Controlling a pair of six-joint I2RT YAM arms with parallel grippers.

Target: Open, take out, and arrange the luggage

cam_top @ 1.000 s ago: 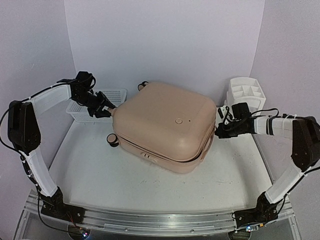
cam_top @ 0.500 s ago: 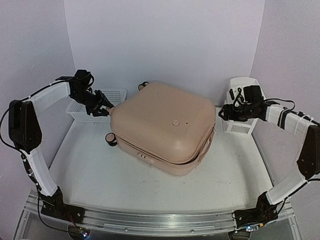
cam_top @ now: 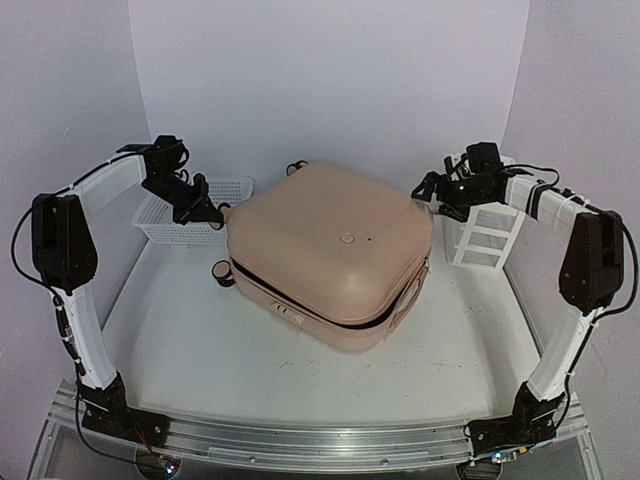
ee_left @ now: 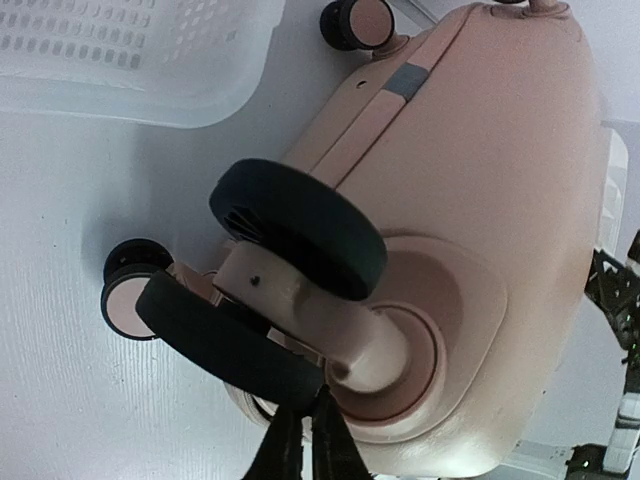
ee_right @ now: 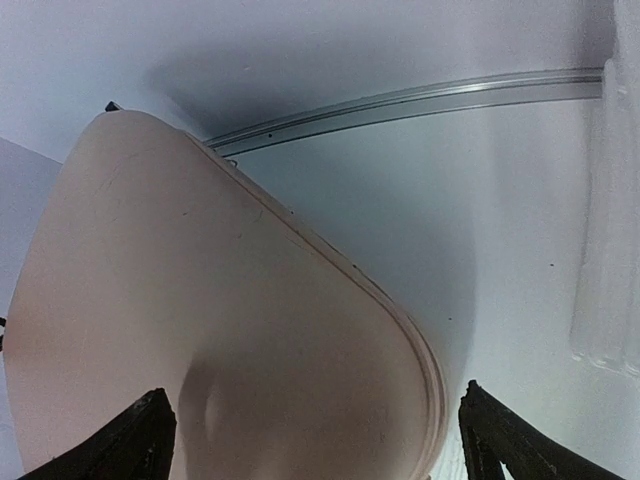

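luggage (cam_top: pixel 335 250) axis 10–4 o'clock | right end effector (cam_top: pixel 429 190) wide open, empty, at its 2 o'clock corner | left end effector (cam_top: pixel 209 212) pinched closed, empty

Each arm is built from white tube-like links that are joined by bulky black housings. On the left arm (cam_top: pixel 100 182) a large black joint block (cam_top: pixel 60 240) is seen at the elbow, and a similar block is seen on the right arm (cam_top: pixel 565 207). Thin black cables (cam_top: pixel 20 225) are run along the links, with loose loops near the wrists. The two bases (cam_top: pixel 105 405) are black and are fixed on a silver metal rail (cam_top: pixel 320 445). The left gripper (ee_left: pixel 305 445) is ended by two thin dark fingers. On the right gripper (cam_top: pixel 425 190) the fingers (ee_right: pixel 135 445) are black, with a matte, slightly rough surface.
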